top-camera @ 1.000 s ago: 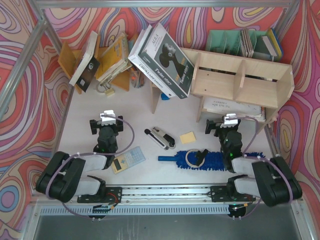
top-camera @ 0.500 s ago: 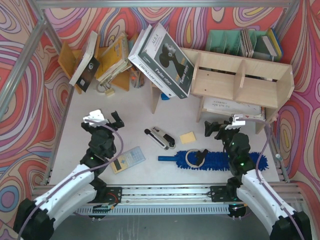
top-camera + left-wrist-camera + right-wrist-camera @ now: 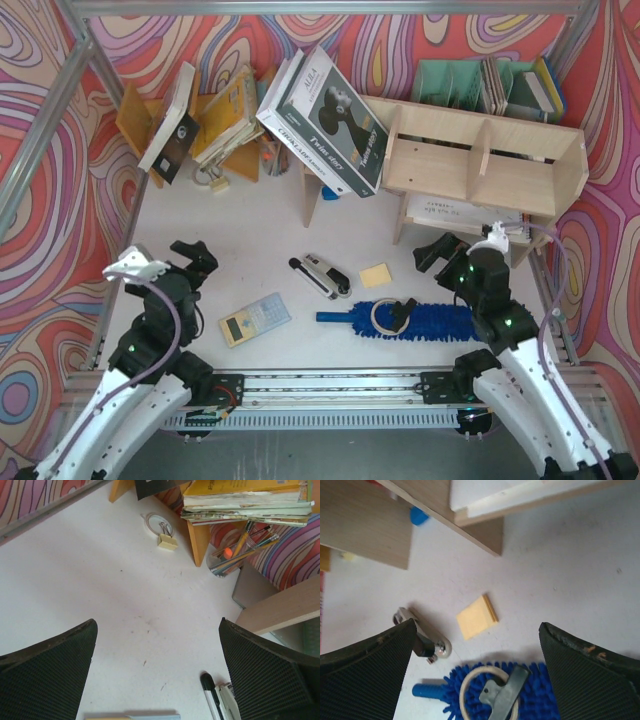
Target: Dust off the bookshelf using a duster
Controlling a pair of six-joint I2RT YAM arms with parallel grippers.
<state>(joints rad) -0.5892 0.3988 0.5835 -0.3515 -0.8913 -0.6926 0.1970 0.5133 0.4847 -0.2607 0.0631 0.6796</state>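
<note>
Where the white counter meets swirl-patterned walls, the wide pale plywood bookshelf stands back right. Long bright-blue fluffy duster: flat on the counter near the front, with a white ring with grey clip lying on it. Nearby: yellow sticky pad, black-and-silver stapler, pale calculator. Left tool, right tool: fingers apart, empty.

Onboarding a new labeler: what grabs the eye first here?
The swirling red-and-purple walls all round the table dominate. Next, the bright-blue duster lying at the near edge by the right arm, a white ring on it. At back right, the pale bookshelf, with big books leaning on its left end.
</note>
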